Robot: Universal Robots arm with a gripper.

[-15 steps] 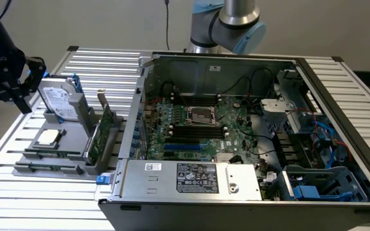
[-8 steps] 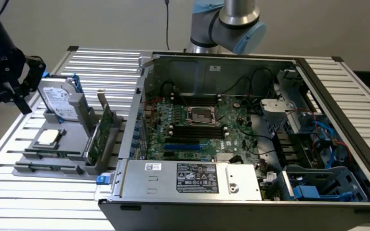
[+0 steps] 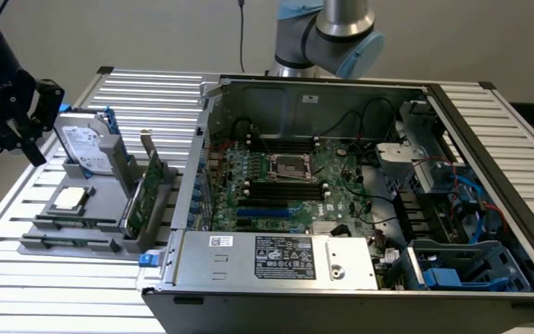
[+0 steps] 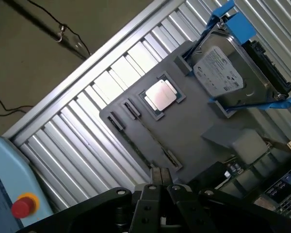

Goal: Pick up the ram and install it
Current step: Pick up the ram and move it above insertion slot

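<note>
Exterior view first: my hand (image 3: 14, 142) hangs in the air above the slatted counter (image 3: 44, 282), touching nothing, and it carries nothing. From the wrist camera I see the two fingertips (image 4: 155, 176) pressed together with no gap worth naming, so I read the hand as closed and empty.

Below the hand sits a gray holder tray (image 4: 199, 121). The ram (image 4: 153, 138) lies in it, a thin green stick seen almost edge-on and seated between two small end brackets, with its near end just beyond my fingertips. A second pair of brackets runs beside it; I cannot tell whether a stick sits there too.

Past the ram from the hand are the square silver processor (image 4: 161, 94) and then the hard drive (image 4: 223, 73) in its blue frame. The open computer case (image 3: 341, 87) lies well apart from the hand, beyond the tray, its motherboard (image 3: 327, 198) showing black slots.
</note>
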